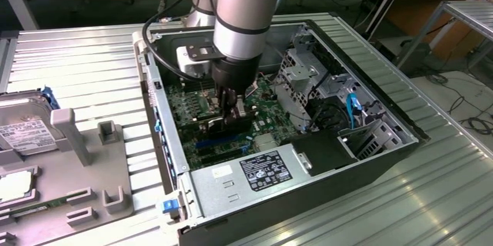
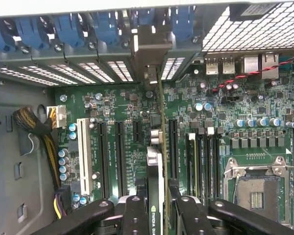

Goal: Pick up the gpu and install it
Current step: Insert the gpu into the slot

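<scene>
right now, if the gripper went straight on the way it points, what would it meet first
Likely the motherboard, with the gpu held in the gripper touching it first; how far off is unclear.

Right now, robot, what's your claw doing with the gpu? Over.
Claw shut on gpu. Gpu edge-down inside the computer case, over the motherboard slots; seated or not, cannot tell. Cable bundle lies apart from it.
</scene>
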